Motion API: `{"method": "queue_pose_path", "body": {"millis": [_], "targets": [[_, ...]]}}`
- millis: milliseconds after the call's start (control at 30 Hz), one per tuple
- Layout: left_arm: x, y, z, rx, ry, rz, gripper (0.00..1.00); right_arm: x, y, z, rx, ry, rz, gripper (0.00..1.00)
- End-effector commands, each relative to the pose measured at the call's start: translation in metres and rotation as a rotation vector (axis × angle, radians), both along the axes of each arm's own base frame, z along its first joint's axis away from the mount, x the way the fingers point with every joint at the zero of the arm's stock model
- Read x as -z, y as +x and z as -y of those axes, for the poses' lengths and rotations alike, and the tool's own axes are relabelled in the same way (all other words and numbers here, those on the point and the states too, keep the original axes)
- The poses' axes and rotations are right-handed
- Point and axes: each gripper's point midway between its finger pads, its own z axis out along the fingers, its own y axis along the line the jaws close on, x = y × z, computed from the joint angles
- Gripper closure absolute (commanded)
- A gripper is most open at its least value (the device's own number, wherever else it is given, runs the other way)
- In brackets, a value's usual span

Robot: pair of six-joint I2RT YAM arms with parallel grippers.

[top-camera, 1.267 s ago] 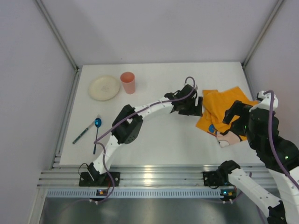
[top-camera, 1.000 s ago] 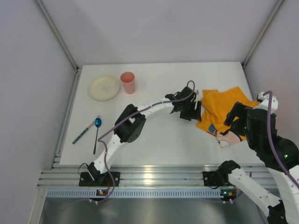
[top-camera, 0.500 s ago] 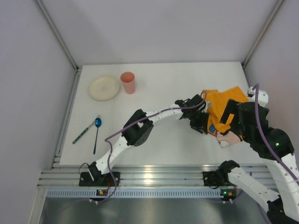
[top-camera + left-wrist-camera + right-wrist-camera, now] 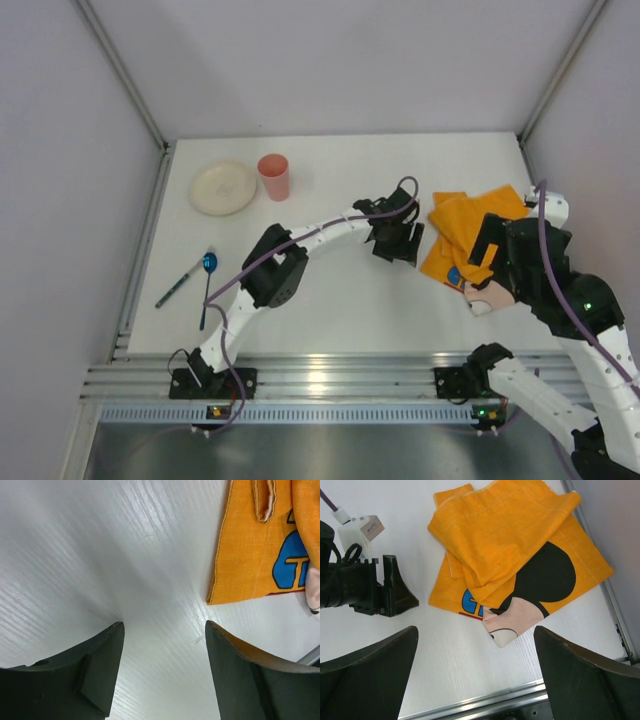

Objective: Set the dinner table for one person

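Note:
The white dinner table (image 4: 330, 300) has a ridged silver rail (image 4: 330, 375) at its near edge. A crumpled orange Mickey Mouse mat (image 4: 465, 225) lies at the right, partly folded over itself. My left gripper (image 4: 410, 245) is open and empty just left of the mat's edge, low over bare table (image 4: 165, 630); the mat (image 4: 250, 555) is ahead of it to the right. My right gripper (image 4: 492, 262) hangs open and empty high above the mat's near corner (image 4: 475, 635). The mat (image 4: 510, 545) and the left gripper (image 4: 402, 587) show in the right wrist view.
A cream plate (image 4: 223, 188) and a pink cup (image 4: 273, 177) stand at the far left. A blue spoon (image 4: 207, 285) and a dark-handled utensil (image 4: 180, 283) lie at the near left. Grey walls close in the table on three sides.
My left gripper pushed right to the mat's near edge, then drew back left, open. My right gripper stayed nearly still over the mat. The mat lies much as before.

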Motion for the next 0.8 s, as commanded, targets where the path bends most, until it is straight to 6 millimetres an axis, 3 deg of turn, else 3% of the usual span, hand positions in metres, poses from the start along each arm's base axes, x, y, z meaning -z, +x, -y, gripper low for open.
{"method": "queue_pose_path", "body": {"millis": [0,33,133,467,667,767], "targets": [[0.018,0.006,-0.002,0.025,0.067,0.013,0.29,-0.008,0.006,-0.005,-0.019,0.021,0.043,0.00],[0.033,0.004,-0.001,0.034,0.076,-0.011,0.30,-0.009,0.006,-0.005,-0.019,0.022,0.045,0.00],[0.042,-0.002,0.012,0.063,0.031,-0.059,0.31,-0.011,0.005,-0.003,-0.016,0.013,0.047,0.00],[0.058,-0.047,0.044,0.191,-0.078,-0.219,0.41,0.001,-0.002,0.005,0.010,-0.018,0.014,0.00],[0.069,-0.051,0.055,0.179,-0.093,-0.238,0.62,0.007,0.000,0.000,0.002,-0.007,-0.006,0.00],[0.076,-0.043,0.056,0.151,-0.076,-0.218,0.84,0.009,0.000,-0.002,-0.006,-0.004,-0.018,0.00]]}}
